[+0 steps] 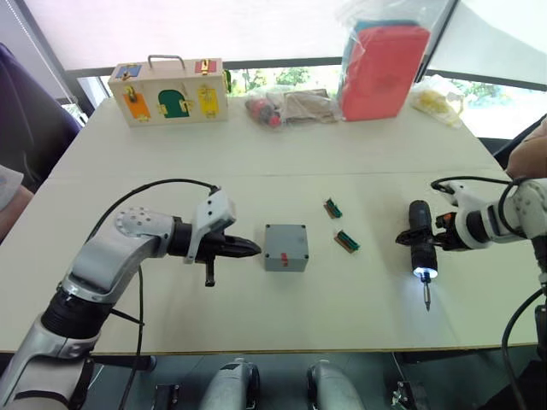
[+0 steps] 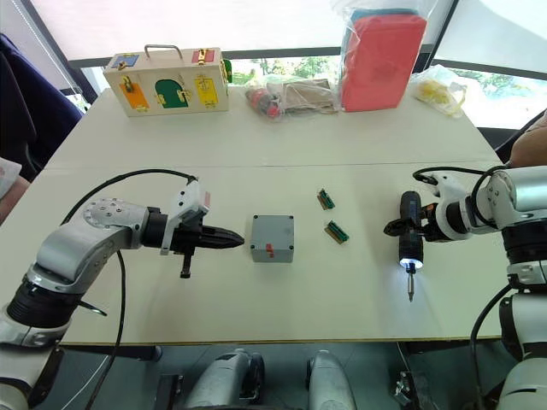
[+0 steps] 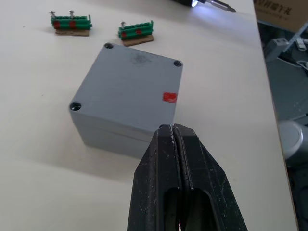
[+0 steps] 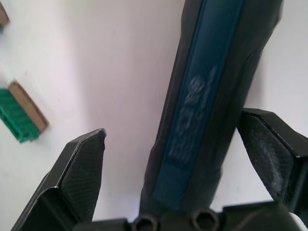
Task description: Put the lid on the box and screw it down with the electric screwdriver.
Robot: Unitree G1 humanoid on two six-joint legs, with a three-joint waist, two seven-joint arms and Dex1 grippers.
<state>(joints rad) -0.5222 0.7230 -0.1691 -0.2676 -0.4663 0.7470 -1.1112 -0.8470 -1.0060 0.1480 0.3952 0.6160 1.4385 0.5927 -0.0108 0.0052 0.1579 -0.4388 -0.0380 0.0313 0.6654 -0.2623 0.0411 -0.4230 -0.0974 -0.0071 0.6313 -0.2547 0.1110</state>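
Our left gripper (image 3: 174, 144) has its two black fingers pressed flat together with nothing between them, the tips just beside the left edge of the box (image 1: 285, 248), close to the small red mark on the lid (image 3: 132, 79). We take that box as our landmark: it sits closed-looking, the lid already seated square on top with screw holes showing at the corners, though we cannot tell whether any screw is driven home. Our right gripper (image 4: 178, 163) is spread wide, one finger on either side of the electric screwdriver (image 1: 421, 243), which lies on the table (image 1: 256, 316) well apart from the box on its right side, bit pointing toward us and tip light glowing; neither pad (image 4: 84, 173) appears to touch the barrel, so we judge the tool is not gripped. Between the box and the screwdriver lie two small green terminal blocks (image 1: 340, 225), nearer the box. Beyond the box, at the table's far edge, stand a wooden case with coloured latches (image 1: 173, 90) and a red bag (image 1: 385, 68). We expect the screwdriver to be rigid, smooth and apt to roll or twist in a two-finger pinch, so the grip belongs mid-barrel, near its balance. The box looks light and hard, likely to skid when pressed, so it wants bracing by its side walls.
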